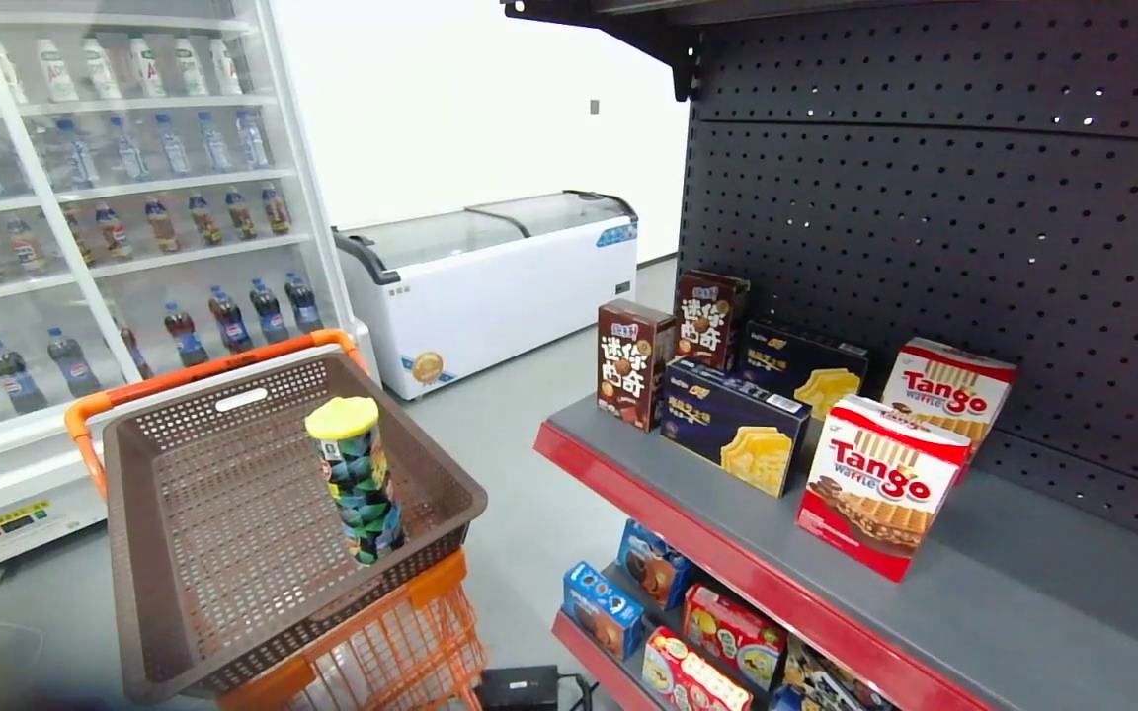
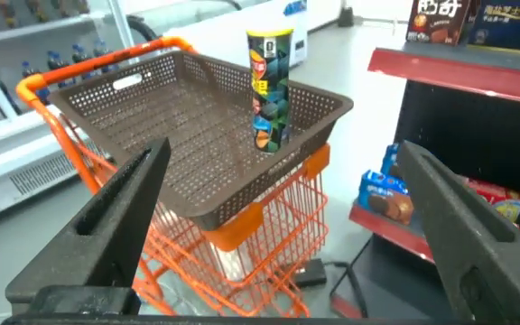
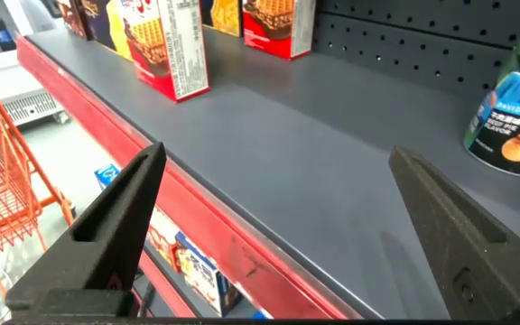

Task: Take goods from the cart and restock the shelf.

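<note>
Black fingers of the left claw (image 2: 283, 149) stand wide apart, gripping nothing and touching nothing; it hangs near the orange cart (image 1: 401, 642), facing the brown mesh basket (image 2: 152, 117). Right claw (image 3: 278, 155) is likewise spread wide and empty, facing the grey shelf (image 3: 314, 162); the shelf's red front edge runs across between its fingers in the wrist view, with no contact seen. Task item: one tall canister (image 1: 357, 479) with a yellow lid, patterned green, blue and black, upright inside the basket by the rim nearest the shelf. On the shelf: two red-and-white wafer boxes (image 1: 880, 484), two dark blue boxes (image 1: 737, 425) and two brown boxes (image 1: 633, 363), each pair one behind the other. A round can (image 3: 513, 117) stands on the shelf near the pegboard, cut off at the frame edge; its full shape cannot be told. Lower-shelf goods (image 1: 604, 607) are partly hidden under the red edge. Finger bases of both claws are cut off by the frame.
</note>
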Tool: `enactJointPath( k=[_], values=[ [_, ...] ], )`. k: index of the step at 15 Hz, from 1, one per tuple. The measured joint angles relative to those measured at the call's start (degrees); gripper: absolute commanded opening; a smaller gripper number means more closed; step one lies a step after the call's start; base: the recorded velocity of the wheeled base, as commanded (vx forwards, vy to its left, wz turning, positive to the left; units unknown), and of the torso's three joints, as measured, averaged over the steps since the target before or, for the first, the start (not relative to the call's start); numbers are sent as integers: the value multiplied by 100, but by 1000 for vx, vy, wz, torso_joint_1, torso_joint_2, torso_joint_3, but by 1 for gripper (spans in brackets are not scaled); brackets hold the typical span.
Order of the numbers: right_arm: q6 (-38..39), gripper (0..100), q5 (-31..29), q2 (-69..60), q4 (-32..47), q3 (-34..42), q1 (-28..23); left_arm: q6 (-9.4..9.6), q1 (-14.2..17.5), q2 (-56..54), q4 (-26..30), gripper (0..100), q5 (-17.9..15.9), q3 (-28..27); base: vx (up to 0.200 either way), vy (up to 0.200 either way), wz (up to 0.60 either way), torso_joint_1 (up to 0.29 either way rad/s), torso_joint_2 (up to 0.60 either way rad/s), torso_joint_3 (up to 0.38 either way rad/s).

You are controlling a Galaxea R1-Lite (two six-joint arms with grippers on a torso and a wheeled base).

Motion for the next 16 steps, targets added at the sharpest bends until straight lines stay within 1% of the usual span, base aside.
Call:
enactJointPath(
  k=[3, 5, 6, 8, 9, 10, 12, 14, 16],
  values=[
    [0, 100, -2, 0, 2, 0, 2, 66, 2, 942, 134, 100, 69, -590, 0, 0, 0, 0, 0, 0],
    [0, 100, -2, 0, 2, 0, 0, 132, 26, 1964, 148, 100, 145, -1089, 0, 0, 0, 0, 0, 0],
    [0, 100, -2, 0, 2, 0, 2, 211, 32, 2313, 115, 100, 160, -1237, 0, 0, 0, 0, 0, 0],
    [-2, 100, 0, 0, 2, 0, 0, 468, 117, 3340, -77, 100, 165, -1552, 0, 0, 0, 0, 0, 0],
    [-2, 100, -2, 0, 2, 0, 2, 558, 196, 3779, -243, 100, 77, -1646, 0, 0, 0, 0, 0, 0],
    [-2, 100, 0, 0, 2, 0, 5, 633, 274, 4230, -462, 100, -95, -1703, 0, 0, 0, 0, 0, 0],
    [-2, 100, -2, 0, 2, 0, 0, 714, 354, 5027, -1028, 100, -369, -1753, 0, 0, 0, 0, 0, 0],
    [-2, 100, 0, 0, 2, 0, 0, 818, 375, 5769, -1645, 100, -446, -1762, 0, 0, 0, 0, 0, 0],
    [-2, 100, 0, 0, 2, 0, 0, 908, 382, 6493, -2394, 100, -467, -1764, 0, 0, 0, 0, 0, 0]
  ],
)
